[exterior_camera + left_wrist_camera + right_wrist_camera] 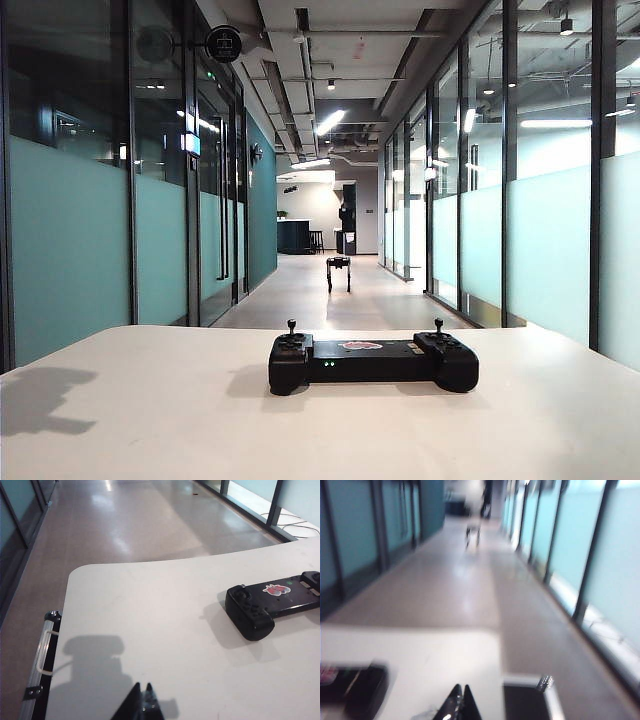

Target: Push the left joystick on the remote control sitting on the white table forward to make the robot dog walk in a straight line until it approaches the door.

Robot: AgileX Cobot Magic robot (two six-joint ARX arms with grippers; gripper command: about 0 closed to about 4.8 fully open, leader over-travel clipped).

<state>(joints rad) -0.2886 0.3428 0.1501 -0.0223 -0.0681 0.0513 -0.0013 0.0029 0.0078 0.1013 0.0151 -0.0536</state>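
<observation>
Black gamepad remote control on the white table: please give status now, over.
Left gripper shut, high over white table, clear of black gamepad remote control. Right gripper shut, empty, beside it. Left joystick untouched. Small black robot dog far down corridor, path clear.

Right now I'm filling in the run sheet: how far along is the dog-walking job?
Barely started, it seems: the robot dog stands far down the corridor. I cannot tell how near the door it is. Nothing is in hand: the left joystick on the remote control is untouched. The left gripper and right gripper are shut over the white table, off the controller.
</observation>
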